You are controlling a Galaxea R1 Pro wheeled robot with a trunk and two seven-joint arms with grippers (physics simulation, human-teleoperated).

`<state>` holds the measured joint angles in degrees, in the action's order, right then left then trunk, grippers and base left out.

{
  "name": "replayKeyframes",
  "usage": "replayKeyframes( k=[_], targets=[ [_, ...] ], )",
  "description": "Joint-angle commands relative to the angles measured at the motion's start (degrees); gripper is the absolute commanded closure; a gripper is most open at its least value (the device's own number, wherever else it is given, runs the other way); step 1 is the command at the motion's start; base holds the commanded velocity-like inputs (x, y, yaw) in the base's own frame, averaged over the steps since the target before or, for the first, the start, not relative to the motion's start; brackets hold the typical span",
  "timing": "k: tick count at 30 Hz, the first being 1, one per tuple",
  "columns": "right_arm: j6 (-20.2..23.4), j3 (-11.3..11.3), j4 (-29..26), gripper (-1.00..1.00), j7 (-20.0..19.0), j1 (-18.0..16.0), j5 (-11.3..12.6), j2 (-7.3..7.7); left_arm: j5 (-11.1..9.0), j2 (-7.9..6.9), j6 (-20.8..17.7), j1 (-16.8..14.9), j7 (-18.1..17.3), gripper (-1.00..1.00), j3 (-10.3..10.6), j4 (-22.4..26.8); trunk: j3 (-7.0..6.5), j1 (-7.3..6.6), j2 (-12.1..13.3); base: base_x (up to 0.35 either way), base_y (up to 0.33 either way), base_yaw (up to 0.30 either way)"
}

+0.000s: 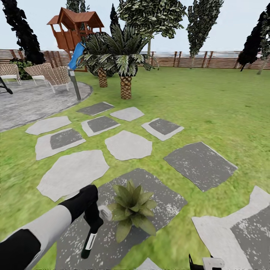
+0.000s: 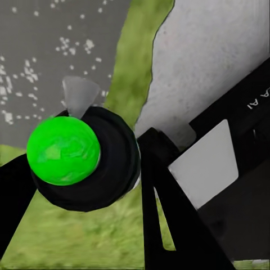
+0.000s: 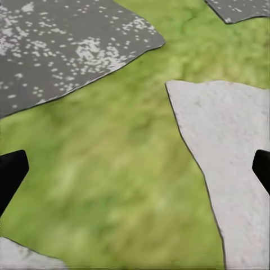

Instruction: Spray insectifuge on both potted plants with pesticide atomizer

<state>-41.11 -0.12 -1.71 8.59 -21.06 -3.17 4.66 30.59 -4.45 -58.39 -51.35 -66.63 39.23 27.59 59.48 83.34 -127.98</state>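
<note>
My left gripper (image 1: pixel 91 235) hangs over a dark speckled stepping stone (image 1: pixel 168 204), shut on the pesticide atomizer (image 1: pixel 104 213). The atomizer's pale end sits just left of a potted plant (image 1: pixel 132 210), a low rosette of pointed green leaves on that stone. In the left wrist view the atomizer (image 2: pixel 84 160) shows a bright green cap, a dark round body and a pale grey cone of spray, held between the black fingers (image 2: pixel 169 208). The second potted plant is out of view. My right gripper (image 1: pixel 207 263) is low at the front, and its wrist view shows it open (image 3: pixel 135 169) over grass.
Grey and white stepping stones (image 1: pixel 128 144) spread across the lawn ahead. Two palms (image 1: pixel 125 87) stand beyond them, with a paved patio, wicker chairs (image 1: pixel 56 77) and a lamp post (image 1: pixel 75 84) at the far left. A wooden playhouse (image 1: pixel 75 32) and a slatted fence (image 1: pixel 210 60) close the back.
</note>
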Motion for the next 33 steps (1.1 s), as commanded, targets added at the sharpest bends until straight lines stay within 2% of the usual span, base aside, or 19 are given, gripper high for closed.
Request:
replayKeyframes(
  k=[1,9,15,20,26,28,30,33],
  targets=[
    [-0.1,0.0,0.0,-1.0,0.3,0.0,-0.3,0.0,0.5,-0.03,-0.4,0.0,-0.6,1.0,0.3,0.1,0.05,-0.02,0.0,-0.042,0.0,0.0],
    [0.0,0.0,0.0,-1.0,0.3,0.0,-0.6,0.07,0.7,-0.08,-0.5,-0.1,-0.6,1.0,0.7,-0.4,0.05,-0.02,0.0,0.013,0.0,0.0],
    [0.1,0.1,0.0,-1.0,0.2,0.0,-0.6,0.09,0.8,-0.13,-0.3,0.1,-0.6,1.0,0.7,-4.8,0.05,-0.02,0.0,0.06,0.0,0.0],
    [0.1,0.2,0.1,-1.0,0.2,0.0,-0.6,0.09,0.9,0.07,-0.3,-0.6,-0.6,1.0,0.6,-4.4,0.05,-0.02,0.0,0.155,0.016,0.0],
    [0.1,0.1,0.0,-1.0,0.2,0.0,-0.6,0.01,1.0,1.14,-0.3,-0.8,-0.6,1.0,0.7,-4.2,0.05,-0.02,0.0,0.111,0.02,0.0],
    [0.1,0.1,0.0,-1.0,0.3,0.0,-0.6,0.0,2.2,2.2,-0.3,-0.9,-0.6,1.0,0.7,-4.2,0.05,-0.02,0.0,0.005,0.001,0.0],
    [0.1,0.1,0.0,-1.0,0.3,0.0,-0.6,0.0,4.8,3.86,-0.3,-0.9,-0.6,1.0,0.6,-4.2,0.05,-0.02,0.0,0.001,0.0,0.0],
    [0.1,0.1,0.0,-1.0,0.3,0.0,-0.6,0.0,6.7,4.5,-0.5,-1.6,-0.7,1.0,0.3,-4.2,0.05,-0.02,0.0,0.0,0.0,0.0]
  ],
)
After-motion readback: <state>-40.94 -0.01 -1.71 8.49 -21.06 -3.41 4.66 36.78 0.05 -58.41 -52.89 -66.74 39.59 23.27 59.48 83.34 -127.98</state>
